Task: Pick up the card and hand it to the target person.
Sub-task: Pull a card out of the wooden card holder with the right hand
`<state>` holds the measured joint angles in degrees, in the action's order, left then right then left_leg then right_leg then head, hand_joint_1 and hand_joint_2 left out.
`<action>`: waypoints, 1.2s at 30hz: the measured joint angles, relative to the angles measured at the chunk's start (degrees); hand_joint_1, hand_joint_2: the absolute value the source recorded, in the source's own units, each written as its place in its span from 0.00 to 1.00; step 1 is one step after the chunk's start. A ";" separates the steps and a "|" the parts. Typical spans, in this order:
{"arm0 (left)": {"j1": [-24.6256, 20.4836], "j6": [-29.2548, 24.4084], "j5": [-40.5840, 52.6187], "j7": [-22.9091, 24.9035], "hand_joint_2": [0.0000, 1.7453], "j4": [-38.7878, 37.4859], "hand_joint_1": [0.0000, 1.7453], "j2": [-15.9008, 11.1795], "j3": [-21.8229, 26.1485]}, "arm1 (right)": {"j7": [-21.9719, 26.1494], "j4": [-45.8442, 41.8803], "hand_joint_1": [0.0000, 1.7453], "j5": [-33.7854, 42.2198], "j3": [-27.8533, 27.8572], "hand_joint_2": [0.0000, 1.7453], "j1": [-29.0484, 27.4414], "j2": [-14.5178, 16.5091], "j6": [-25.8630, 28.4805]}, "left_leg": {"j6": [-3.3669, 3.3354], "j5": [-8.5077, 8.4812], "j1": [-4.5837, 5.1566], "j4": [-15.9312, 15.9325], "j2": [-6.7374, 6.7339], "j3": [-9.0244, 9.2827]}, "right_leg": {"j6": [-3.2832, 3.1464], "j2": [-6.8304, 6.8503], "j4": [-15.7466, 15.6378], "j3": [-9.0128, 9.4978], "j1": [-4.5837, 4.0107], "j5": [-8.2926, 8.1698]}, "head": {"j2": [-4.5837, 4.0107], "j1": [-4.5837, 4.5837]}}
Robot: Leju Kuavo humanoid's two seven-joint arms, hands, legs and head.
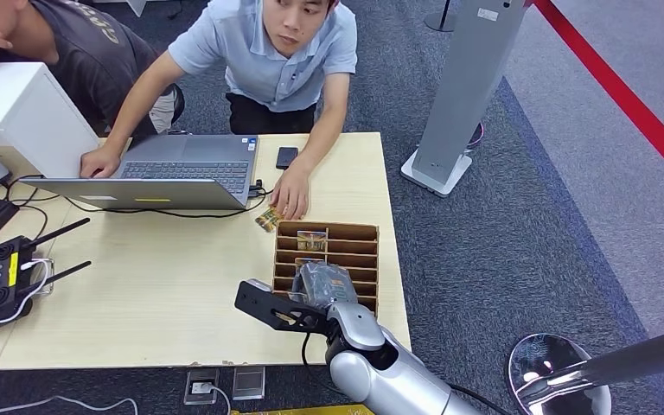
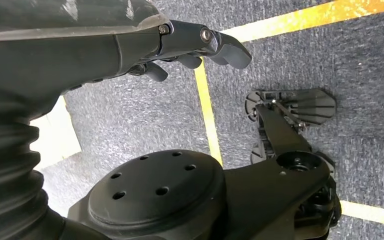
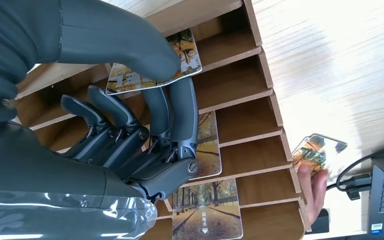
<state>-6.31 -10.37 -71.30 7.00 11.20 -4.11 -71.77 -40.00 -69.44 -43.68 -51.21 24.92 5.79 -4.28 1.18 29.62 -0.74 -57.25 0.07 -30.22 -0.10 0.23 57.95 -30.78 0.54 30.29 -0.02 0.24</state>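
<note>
Several cards sit in the slotted wooden rack (image 3: 260,75). The right hand (image 3: 145,115) is down in it, thumb and fingers pinching one card (image 3: 187,55). Left hand (image 2: 200,47) hangs loose, holding nothing. Farther off, a person's hand (image 1: 291,194) touches another card (image 1: 267,220) on the table (image 1: 156,285).

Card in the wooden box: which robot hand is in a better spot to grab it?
Right. The right hand is already in the slotted wooden box, thumb on a card. The left hand hangs over the floor.
</note>
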 joint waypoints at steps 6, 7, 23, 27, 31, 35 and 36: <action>0.02 -0.95 -0.11 0.71 1.00 0.00 0.00 0.00 0.25 | 0.01 -0.01 1.00 0.58 -0.03 1.00 0.05 -0.02 0.78 | 0.00 0.00 0.00 0.00 0.00 0.00 | 0.00 0.00 0.00 0.00 0.00 0.00 | 0.00 -0.02; 0.02 -0.94 -0.10 0.79 1.00 0.01 0.00 0.00 0.25 | 0.01 -0.03 1.00 0.62 -0.04 1.00 0.06 -0.03 0.91 | 0.00 0.00 0.00 0.00 0.00 0.00 | 0.00 0.00 0.00 0.00 0.00 0.00 | 0.00 -0.01; 0.10 -0.94 -0.28 0.91 1.00 0.01 0.00 0.00 0.26 | 0.03 -10.45 1.00 1.87 -0.40 1.00 0.63 -3.25 4.48 | 0.00 0.00 0.00 0.00 0.00 -0.01 | 0.00 0.00 0.00 -0.03 0.00 0.00 | 0.00 -0.02; 0.15 -0.95 -0.54 0.72 1.00 0.01 0.00 0.00 0.27 | 0.05 -16.97 1.00 0.69 -0.38 1.00 0.66 -5.24 5.71 | 0.00 0.00 0.00 0.00 0.00 -0.01 | 0.00 0.00 0.00 -0.02 0.00 0.00 | 0.00 0.01; 0.18 -0.94 -0.57 0.71 1.00 0.00 0.00 0.00 0.27 | 0.07 -22.83 1.00 -0.16 -0.15 1.00 0.62 -7.03 5.87 | 0.00 0.00 0.00 0.00 0.00 -0.01 | 0.00 0.00 -0.01 -0.03 0.00 0.00 | 0.00 0.03; 0.19 -0.93 -0.57 0.71 1.00 0.01 0.00 0.00 0.27 | 0.07 -26.83 1.00 -0.21 -0.07 1.00 0.42 -8.35 5.52 | 0.00 0.00 0.00 0.00 0.00 -0.01 | 0.00 0.00 -0.01 -0.03 0.00 0.00 | 0.00 -0.02; 0.19 -0.94 -0.57 0.71 1.00 0.01 0.00 0.00 0.27 | 0.07 -27.51 1.00 0.00 -0.08 1.00 0.38 -8.61 5.50 | 0.00 0.00 0.00 0.00 0.00 -0.01 | 0.00 0.00 -0.01 -0.02 0.00 0.00 | 0.00 -0.02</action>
<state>-6.12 -11.31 -71.87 7.72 11.21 -4.11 -71.49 -39.93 -96.95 -43.68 -51.29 25.30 -2.82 1.22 1.18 29.62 -0.73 -57.25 0.07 -30.22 -0.10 0.23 57.94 -30.81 0.55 30.29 -0.02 0.22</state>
